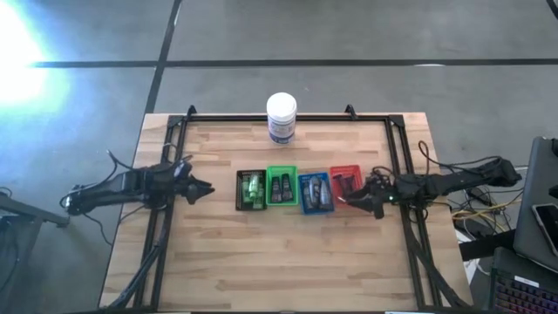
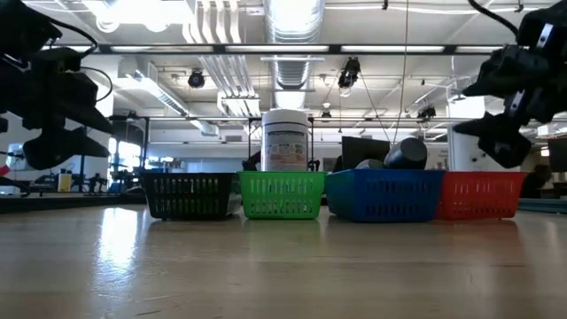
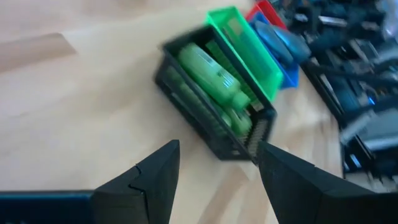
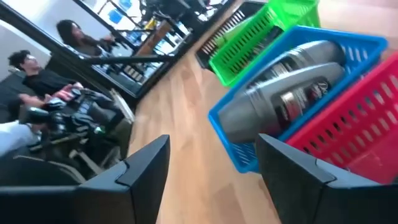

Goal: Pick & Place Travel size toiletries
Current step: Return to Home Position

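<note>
Four small trays stand in a row mid-table: black [image 1: 251, 190], green [image 1: 282, 187], blue [image 1: 316, 192], red [image 1: 346, 181]. Bright green bottles [image 3: 214, 78] lie in the black tray, dark tubes [image 1: 282, 187] in the green tray, grey oval mini bottles [image 4: 283, 93] in the blue tray, dark sticks [image 1: 348, 182] in the red tray. My left gripper [image 1: 206, 188] hovers open above the table, left of the black tray. My right gripper [image 1: 366, 199] hovers open at the red tray's right side, above the table.
A large white jar with a blue label [image 1: 282, 118] stands near the table's far edge, behind the trays. Bare wood [image 1: 279, 262] stretches between the trays and the near edge. People sit beyond the table [image 4: 37, 68] in the right wrist view.
</note>
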Robot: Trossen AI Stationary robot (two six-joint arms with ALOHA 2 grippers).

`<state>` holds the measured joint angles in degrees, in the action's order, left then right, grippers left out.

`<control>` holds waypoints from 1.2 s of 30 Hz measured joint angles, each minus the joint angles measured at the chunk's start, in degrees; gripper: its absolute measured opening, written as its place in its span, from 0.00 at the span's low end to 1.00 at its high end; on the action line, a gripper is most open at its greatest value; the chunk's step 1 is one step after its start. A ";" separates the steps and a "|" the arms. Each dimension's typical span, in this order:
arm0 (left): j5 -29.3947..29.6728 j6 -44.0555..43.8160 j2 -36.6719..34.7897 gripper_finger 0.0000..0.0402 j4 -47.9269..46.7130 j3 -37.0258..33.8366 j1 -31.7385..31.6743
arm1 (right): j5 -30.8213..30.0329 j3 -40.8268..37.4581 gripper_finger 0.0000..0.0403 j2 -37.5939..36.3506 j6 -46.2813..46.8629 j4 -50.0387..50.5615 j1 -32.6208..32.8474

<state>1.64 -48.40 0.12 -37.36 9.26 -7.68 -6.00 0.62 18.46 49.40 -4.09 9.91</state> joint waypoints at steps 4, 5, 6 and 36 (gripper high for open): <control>0.04 0.01 -0.02 0.54 0.00 -0.02 5.97 | 0.24 -0.11 0.56 -4.73 0.12 2.71 -0.53; -0.12 0.00 -0.02 0.54 0.02 -0.02 7.33 | 0.26 -0.11 0.56 -5.78 0.12 2.68 -0.79; -0.30 0.02 0.00 0.54 0.06 -0.02 8.46 | 0.27 -0.11 0.55 -6.83 0.11 2.68 -1.08; -0.32 0.00 0.00 0.54 0.06 -0.11 6.23 | 0.42 -0.11 0.73 -18.45 0.10 2.66 -12.81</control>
<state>1.32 -48.40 0.12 -37.30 9.15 -1.45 -5.58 0.51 0.01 49.50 -1.43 -2.90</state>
